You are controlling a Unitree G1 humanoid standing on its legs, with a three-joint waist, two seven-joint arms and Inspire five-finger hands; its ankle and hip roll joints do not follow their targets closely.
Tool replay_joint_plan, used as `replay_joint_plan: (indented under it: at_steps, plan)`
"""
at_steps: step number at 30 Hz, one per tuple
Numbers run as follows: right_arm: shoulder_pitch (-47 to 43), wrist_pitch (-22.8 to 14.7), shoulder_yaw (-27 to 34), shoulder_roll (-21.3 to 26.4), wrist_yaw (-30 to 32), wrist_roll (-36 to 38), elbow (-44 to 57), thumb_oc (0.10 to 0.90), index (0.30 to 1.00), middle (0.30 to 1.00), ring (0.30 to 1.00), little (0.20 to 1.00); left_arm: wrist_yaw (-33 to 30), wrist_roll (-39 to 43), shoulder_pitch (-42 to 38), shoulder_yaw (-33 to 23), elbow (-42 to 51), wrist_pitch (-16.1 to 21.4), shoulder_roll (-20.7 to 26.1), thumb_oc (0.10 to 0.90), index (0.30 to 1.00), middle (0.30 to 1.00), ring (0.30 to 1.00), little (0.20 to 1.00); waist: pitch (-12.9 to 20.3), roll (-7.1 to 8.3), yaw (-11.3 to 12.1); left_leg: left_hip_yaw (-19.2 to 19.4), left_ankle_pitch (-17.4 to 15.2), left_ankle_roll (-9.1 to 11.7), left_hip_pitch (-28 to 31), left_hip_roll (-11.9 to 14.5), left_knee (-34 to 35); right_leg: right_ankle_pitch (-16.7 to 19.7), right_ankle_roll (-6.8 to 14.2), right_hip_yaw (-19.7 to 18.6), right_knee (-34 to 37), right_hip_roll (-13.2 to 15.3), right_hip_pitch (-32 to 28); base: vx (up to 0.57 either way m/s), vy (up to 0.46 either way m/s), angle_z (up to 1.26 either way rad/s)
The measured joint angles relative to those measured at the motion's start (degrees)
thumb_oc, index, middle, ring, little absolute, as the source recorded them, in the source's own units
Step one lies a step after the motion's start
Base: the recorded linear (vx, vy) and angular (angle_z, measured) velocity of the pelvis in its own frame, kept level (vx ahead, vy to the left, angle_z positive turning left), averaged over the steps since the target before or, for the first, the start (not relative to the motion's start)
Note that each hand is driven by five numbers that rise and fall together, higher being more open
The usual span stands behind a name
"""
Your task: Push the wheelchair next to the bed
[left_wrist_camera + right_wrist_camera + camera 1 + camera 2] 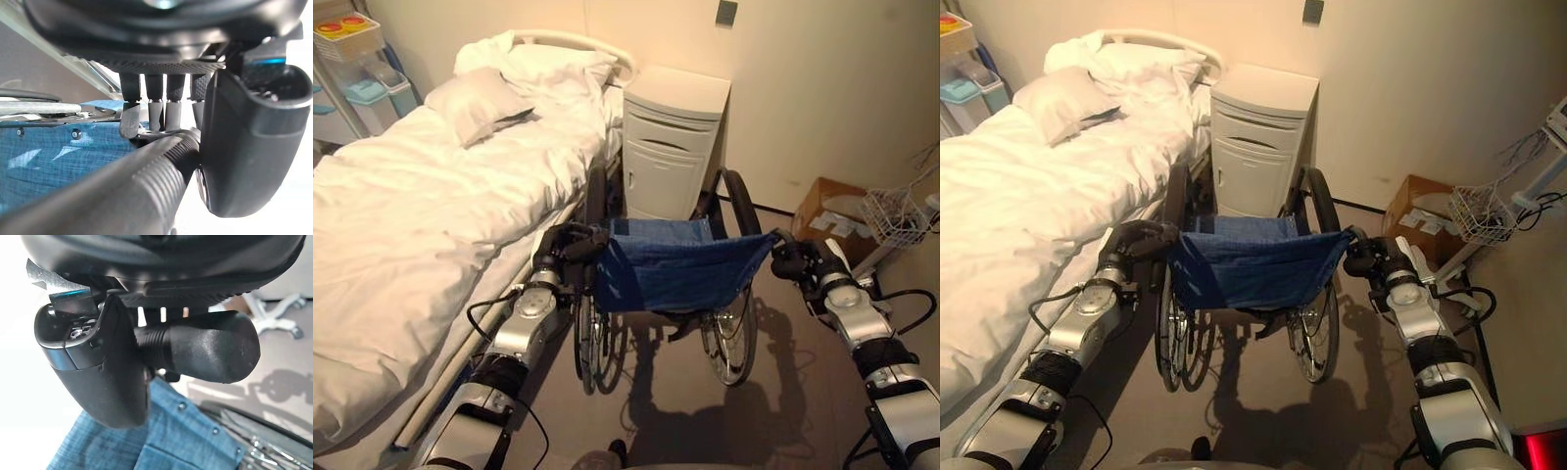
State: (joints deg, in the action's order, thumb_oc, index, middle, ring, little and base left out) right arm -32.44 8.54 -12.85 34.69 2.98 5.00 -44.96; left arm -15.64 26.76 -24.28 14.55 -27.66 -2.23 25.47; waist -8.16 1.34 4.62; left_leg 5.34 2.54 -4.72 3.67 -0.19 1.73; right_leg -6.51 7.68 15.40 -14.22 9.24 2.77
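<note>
Two hands wrapped around wheelchair (pixel 675 269) push handles, left hand (pixel 558 253), right hand (pixel 800 260), bed (pixel 421 215) alongside

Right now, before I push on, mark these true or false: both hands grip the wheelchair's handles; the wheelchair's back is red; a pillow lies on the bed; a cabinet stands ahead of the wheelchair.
1. Both hands grip the handles: true. The left hand and right hand have fingers curled round the wheelchair handles.
2. The back is red: false, blue.
3. A pillow lies on the bed: true.
4. A cabinet stands ahead: true.
</note>
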Motion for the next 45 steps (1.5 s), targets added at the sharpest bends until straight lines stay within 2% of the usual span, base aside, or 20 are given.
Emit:
replay_joint_plan:
  at_steps: [2, 3, 4, 5, 7, 8, 10, 12, 15, 17, 18, 19, 20, 21, 22, 23, 25, 31, 39, 45]
  plan:
    - [-1.1, -0.08, -1.01, 0.54, 0.02, 0.0, 0.25, 0.4, 0.3, 0.3, 0.3, 0.3, -0.53, -0.02, -0.04, -0.72, 0.2, 0.03, -0.27, 0.4, 0.3, 0.3, 0.3, 0.3, -0.31, -0.66, -0.56, -1.41, -0.12, 0.17, -0.54, 0.18, -0.04, 0.97, 1.48, -0.6, 2.05, -1.02, 3.59, 0.15, -0.107, 0.28]
    - [-1.65, -0.05, -1.04, 0.64, 0.02, 0.0, 0.42, 0.4, 0.3, 0.3, 0.3, 0.3, -0.76, -0.02, -0.08, -0.9, 0.5, 0.02, -0.15, 0.4, 0.3, 0.3, 0.3, 0.3, -0.53, -0.41, -1.35, -2.1, -0.11, 0.19, -1.13, -0.21, 0.0, 1.62, 2.54, -0.35, 4.23, -0.99, 4.91, 0.16, -0.124, 0.52]
    - [-1.78, 0.11, -1.04, 0.64, 0.02, 0.02, 0.47, 0.4, 0.3, 0.3, 0.3, 0.3, -0.82, -0.02, -0.08, -0.9, 0.55, 0.0, -0.14, 0.4, 0.3, 0.3, 0.3, 0.3, -0.55, -0.05, -1.85, -2.33, -0.15, 0.27, -1.03, -0.48, -0.01, 1.62, 2.54, -0.2, 4.79, -0.76, 5.19, 0.26, -0.154, 0.81]
    - [-1.46, 0.49, -1.0, 0.73, 0.02, 0.03, 0.88, 0.4, 0.3, 0.3, 0.3, 0.3, -0.89, -0.01, -0.09, -0.82, 0.55, -0.28, -0.18, 0.4, 0.3, 0.3, 0.3, 0.3, -0.52, 1.4, -2.8, -2.19, -0.79, 1.17, -0.9, -1.28, -0.73, 1.84, 2.01, 0.09, 4.9, 0.44, 4.83, 0.26, -0.132, 0.76]
    - [-1.08, 0.54, -0.98, 1.68, 0.0, 0.09, 0.87, 0.4, 0.3, 0.3, 0.3, 0.3, -1.43, -0.03, -0.34, -0.22, 0.32, -0.28, -1.15, 0.4, 0.3, 0.3, 0.3, 0.3, -0.56, 1.7, -3.82, -2.12, -2.45, 2.64, -1.93, -0.35, -3.57, 2.43, -0.27, -0.59, 1.98, -0.36, 4.55, 0.23, -0.094, 0.92]
    - [-0.68, 0.54, -0.98, 2.26, -0.14, 0.21, 0.88, 0.4, 0.3, 0.3, 0.3, 0.3, -1.8, -0.03, -0.41, 0.49, 0.57, -0.26, -1.31, 0.4, 0.3, 0.3, 0.3, 0.3, -0.5, 1.98, -3.98, -0.83, -3.84, 3.63, -3.03, 0.73, -6.19, 1.59, -2.74, -0.42, 1.22, -0.54, 4.19, 0.24, -0.076, 0.84]
    - [0.28, 0.19, -0.86, 3.32, -0.67, 0.46, 0.82, 0.4, 0.3, 0.3, 0.3, 0.3, -1.92, 0.0, -0.23, 0.87, 0.32, 0.03, -1.9, 0.4, 0.3, 0.3, 0.3, 0.3, -0.85, 2.02, -3.81, 1.99, -6.05, 6.76, -4.16, 3.89, -13.8, 1.42, -4.87, 1.81, 0.8, -1.53, 2.38, 0.25, 0.021, 0.51]
    - [-0.22, -0.12, -1.17, 2.64, -0.69, 0.39, 0.45, 0.4, 0.3, 0.3, 0.3, 0.3, -2.28, 0.0, -0.13, 0.52, -0.14, 0.11, -1.86, 0.4, 0.3, 0.3, 0.3, 0.3, -2.09, 2.68, -2.46, 3.08, -6.54, 7.69, -6.19, 4.76, -19.38, 1.36, -5.87, 1.42, 1.19, -1.2, 0.59, 0.2, 0.152, -0.27]
    - [-1.92, -0.21, -1.58, 2.66, -0.68, -0.13, 0.47, 0.4, 0.3, 0.3, 0.3, 0.3, -2.84, 0.0, -0.03, -0.05, -0.98, 0.51, -2.21, 0.4, 0.3, 0.3, 0.3, 0.3, -3.06, 1.29, -1.42, 2.36, -5.56, 8.8, -6.5, 5.98, -12.81, 1.52, -5.92, 1.33, 5.25, -1.51, -1.13, 0.19, 0.177, -0.52]
    - [-2.13, 0.14, -1.67, 2.69, -0.68, -0.15, 0.32, 0.4, 0.3, 0.3, 0.3, 0.3, -2.96, -0.02, 0.04, 0.32, -1.75, 0.39, -2.62, 0.4, 0.3, 0.3, 0.3, 0.3, -2.99, -0.11, -0.68, 2.77, -5.69, 8.4, -5.98, 5.84, -12.48, 2.59, -4.26, 2.74, 6.95, -1.0, -3.21, 0.18, 0.173, -0.37]
    - [-1.25, 0.59, -1.72, 3.71, -0.67, -0.14, 0.56, 0.4, 0.3, 0.3, 0.3, 0.3, -2.7, -0.05, 0.46, 1.3, -1.69, -0.09, -3.11, 0.4, 0.3, 0.3, 0.3, 0.3, -1.76, -2.24, -0.83, 2.51, -6.78, 7.22, -5.17, 6.52, -9.42, 2.82, -3.87, 3.73, 7.06, -2.26, -3.44, 0.13, 0.122, -0.07]
    - [-0.26, 0.52, -1.08, 3.81, -0.58, -0.13, 0.52, 0.4, 0.3, 0.3, 0.3, 0.3, -2.57, -0.25, 0.77, 1.94, -1.16, 0.02, -3.41, 0.4, 0.3, 0.3, 0.3, 0.3, -1.23, -3.23, -0.43, 1.39, -4.49, 7.39, -5.06, 6.37, -8.48, 3.45, -2.83, 2.95, 7.0, -2.28, -3.39, 0.12, 0.111, -0.01]
    - [0.13, 0.5, -0.96, 3.84, -0.58, -0.09, 0.49, 0.4, 0.3, 0.3, 0.3, 0.3, -2.61, -0.76, 1.01, 1.96, -0.6, 0.0, -3.38, 0.511, 0.467, 0.467, 0.467, 0.467, -0.81, -2.63, -0.51, 1.48, -4.48, 7.39, -5.01, 5.95, -7.44, 3.46, -2.84, 2.46, 7.18, -2.19, -3.17, 0.09, 0.072, 0.15]
    - [0.51, 0.38, -0.7, 3.84, -0.59, -0.05, 0.28, 0.565, 0.547, 0.547, 0.547, 0.547, -2.55, -1.44, 1.19, 2.04, 0.66, -0.18, -3.0, 0.8, 0.9, 0.9, 0.9, 0.9, -0.4, -1.04, -1.03, 1.38, -4.35, 7.57, -4.76, 4.87, -5.57, 3.15, -3.02, 1.91, 6.25, -1.66, -2.9, 0.08, 0.058, 0.23]
    - [0.97, 0.47, -0.68, 3.6, -0.6, -0.05, 0.2, 0.8, 0.9, 0.9, 0.9, 0.9, -2.49, -1.58, 1.57, 2.27, 1.69, -0.41, -2.75, 0.8, 0.9, 0.9, 0.9, 0.9, 0.33, 0.2, -1.45, 1.15, -4.16, 7.8, -3.42, 3.74, -3.39, 3.84, -2.88, 0.93, 7.36, -1.14, -2.91, 0.07, 0.036, 0.21]
    - [1.17, 0.46, -0.68, 3.61, -0.6, -0.03, 0.35, 0.8, 0.9, 0.9, 0.9, 0.9, -2.49, -1.58, 1.6, 2.29, 1.95, -0.83, -2.69, 0.8, 0.9, 0.9, 0.9, 0.9, 0.65, 0.67, -1.75, 1.15, -3.75, 7.66, -2.85, 3.33, -2.97, 3.92, -2.76, 0.77, 7.84, -0.99, -3.13, 0.06, 0.024, -0.02]
    - [2.0, 0.51, -0.68, 3.65, -0.6, 0.02, 1.91, 0.8, 0.9, 0.9, 0.9, 0.9, -2.49, -1.51, 3.11, 2.02, 2.43, -1.25, -2.65, 0.8, 0.9, 0.9, 0.9, 0.9, 1.44, -0.99, -1.76, 1.23, -1.56, 6.13, -2.28, 3.35, -2.0, 4.39, -2.0, 0.12, 8.59, -1.21, -4.21, 0.07, 0.026, -0.2]
    - [9.55, 1.15, 1.14, 4.39, -2.12, 0.16, 10.91, 0.8, 0.9, 0.9, 0.9, 0.9, -2.5, -1.52, 8.92, 0.53, 5.9, -0.93, -2.27, 0.8, 0.9, 0.9, 0.9, 0.9, 3.54, -2.12, -2.75, 1.04, 0.22, 5.0, 0.63, 3.17, 0.58, 4.8, -1.28, -0.75, 12.94, -2.2, -7.52, 0.05, 0.036, -0.07]
    - [13.29, 3.81, 2.33, 4.75, -2.09, 0.47, 17.39, 0.8, 0.9, 0.9, 0.9, 0.9, -2.55, -1.74, 11.14, -0.32, 7.27, -0.78, -2.28, 0.8, 0.9, 0.9, 0.9, 0.9, 3.83, -2.72, -3.1, 1.3, 0.3, 5.46, 2.22, 3.3, 2.23, 5.0, -1.05, -1.12, 14.31, -2.68, -8.46, 0.02, 0.031, -0.02]
    - [17.52, 4.16, 4.03, 3.99, -2.07, 0.42, 23.55, 0.8, 0.9, 0.9, 0.9, 0.9, -2.7, -2.8, 14.08, -2.71, 9.9, -0.52, -2.28, 0.8, 0.9, 0.9, 0.9, 0.9, 3.55, -2.35, -3.48, 2.18, 0.65, 5.51, 3.48, 3.36, 2.96, 5.23, -0.76, -2.3, 15.09, -3.03, -8.77, 0.01, 0.016, -0.08]
